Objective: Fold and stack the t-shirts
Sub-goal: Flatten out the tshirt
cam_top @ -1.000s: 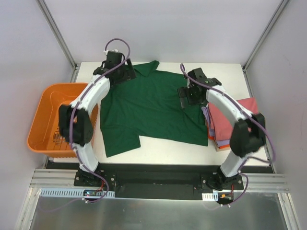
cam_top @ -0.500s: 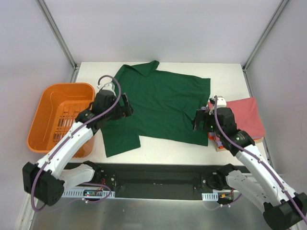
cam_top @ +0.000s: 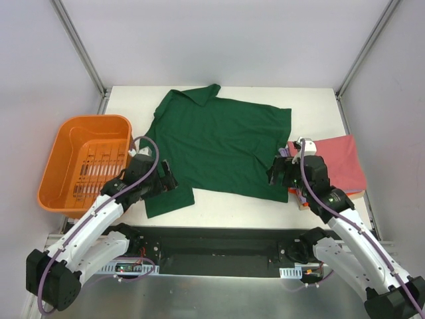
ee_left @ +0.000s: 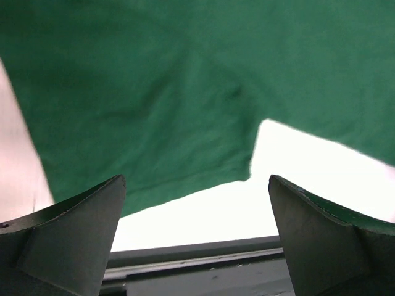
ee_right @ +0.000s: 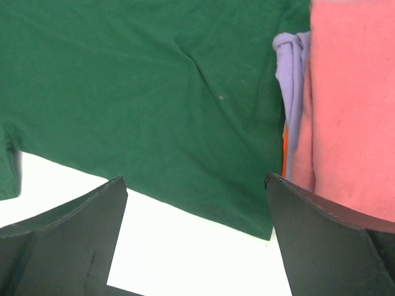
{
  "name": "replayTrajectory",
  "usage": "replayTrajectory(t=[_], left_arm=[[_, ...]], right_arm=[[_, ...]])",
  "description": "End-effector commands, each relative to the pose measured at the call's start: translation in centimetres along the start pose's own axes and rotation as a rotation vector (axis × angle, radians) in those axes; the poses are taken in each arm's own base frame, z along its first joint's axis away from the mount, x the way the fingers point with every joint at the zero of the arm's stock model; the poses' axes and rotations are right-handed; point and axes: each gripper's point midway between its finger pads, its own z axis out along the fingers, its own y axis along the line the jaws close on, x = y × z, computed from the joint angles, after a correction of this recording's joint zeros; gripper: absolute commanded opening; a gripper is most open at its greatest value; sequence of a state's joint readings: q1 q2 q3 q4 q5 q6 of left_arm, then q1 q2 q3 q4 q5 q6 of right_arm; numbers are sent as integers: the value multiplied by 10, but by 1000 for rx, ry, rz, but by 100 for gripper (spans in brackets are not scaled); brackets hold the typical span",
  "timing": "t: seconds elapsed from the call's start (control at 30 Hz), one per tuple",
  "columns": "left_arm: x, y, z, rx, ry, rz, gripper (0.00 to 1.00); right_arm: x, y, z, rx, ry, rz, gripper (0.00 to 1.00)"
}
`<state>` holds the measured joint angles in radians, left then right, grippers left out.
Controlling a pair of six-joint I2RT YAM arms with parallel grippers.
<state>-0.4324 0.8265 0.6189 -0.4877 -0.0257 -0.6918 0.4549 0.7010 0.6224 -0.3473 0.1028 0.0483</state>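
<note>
A dark green collared t-shirt (cam_top: 219, 143) lies spread flat on the white table (cam_top: 319, 100), collar at the far left. It fills much of the left wrist view (ee_left: 154, 92) and the right wrist view (ee_right: 148, 98). My left gripper (cam_top: 167, 184) is open and empty over the shirt's near left flap. My right gripper (cam_top: 277, 174) is open and empty over the shirt's near right corner. A stack of folded shirts sits at the right: pink-red (cam_top: 339, 163) on top, with lavender (ee_right: 290, 92) and orange (ee_right: 284, 157) edges under it.
An orange slotted plastic basket (cam_top: 63, 156) stands off the table's left edge. The dark rail of the arm mount (ee_left: 197, 262) runs along the table's near edge.
Both arms have drawn back from the shirt's far side toward the near edge. The left gripper now hangs over the near left flap, the right over the near right corner.
</note>
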Motion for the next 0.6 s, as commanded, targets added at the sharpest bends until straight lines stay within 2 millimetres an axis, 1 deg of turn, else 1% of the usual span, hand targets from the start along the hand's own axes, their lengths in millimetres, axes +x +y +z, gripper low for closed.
replayTrajectory(t=[0.0, 0.03, 0.17, 0.27, 0.3, 0.47, 0.57], left_arm=[[47, 34, 2, -112, 134, -80, 99], [50, 38, -1, -125, 144, -86, 99], [43, 41, -13, -114, 85, -72, 99], [37, 50, -24, -163, 38, -109, 99], [38, 56, -27, -197, 37, -128, 99], [39, 75, -26, -308, 8, -184, 99], [45, 88, -22, -367, -6, -246, 99]], right_arm=[[6, -14, 1, 63, -5, 3, 96], [8, -14, 1, 63, -1, -3, 96], [14, -20, 5, 88, 12, -3, 96], [18, -27, 6, 123, 16, -5, 96], [19, -28, 6, 126, 16, -3, 96], [18, -23, 4, 94, -3, 1, 96], [20, -22, 4, 86, -2, 6, 96]])
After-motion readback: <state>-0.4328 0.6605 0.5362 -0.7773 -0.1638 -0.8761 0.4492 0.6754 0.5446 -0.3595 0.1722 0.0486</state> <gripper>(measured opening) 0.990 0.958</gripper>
